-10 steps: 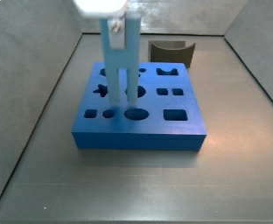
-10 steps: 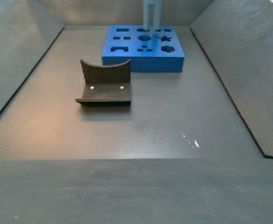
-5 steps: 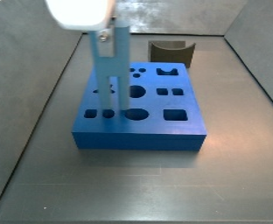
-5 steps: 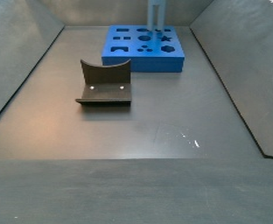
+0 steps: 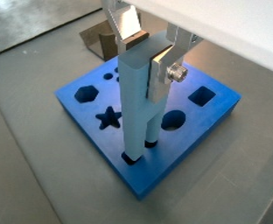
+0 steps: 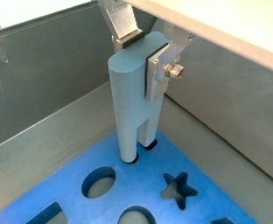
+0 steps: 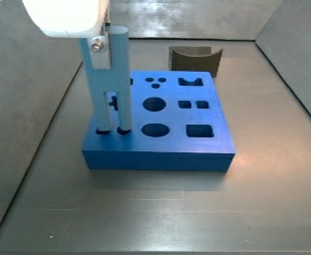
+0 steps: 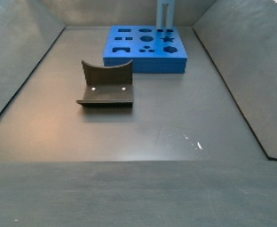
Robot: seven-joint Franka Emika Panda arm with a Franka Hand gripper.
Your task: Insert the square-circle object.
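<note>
Side view: pincer [image 7: 115, 129] vertical, fingertips high above blue block [image 7: 171, 129].

Claw [image 5: 149, 54] is over the blue block [image 5: 87, 109], closed on a tall pale blue-grey bar, the square-circle object [image 5: 140, 105]. Silver fingers [image 5: 127, 21] clamp the bar's upper part from two sides; one plate carries a round screw head. Bar stands upright, its two lower prongs meeting the block's top face at two holes close to one edge; depth cannot be told. Block top shows a hexagon hole [image 5: 88, 91], star hole [image 5: 108, 116], round hole [image 5: 173, 119] and squarish hole [image 5: 205, 94]. The dark fixture [image 5: 99, 39] is beyond the block, partly hidden behind the claw. Grey desk [image 5: 34, 166] surrounds the block.
</note>
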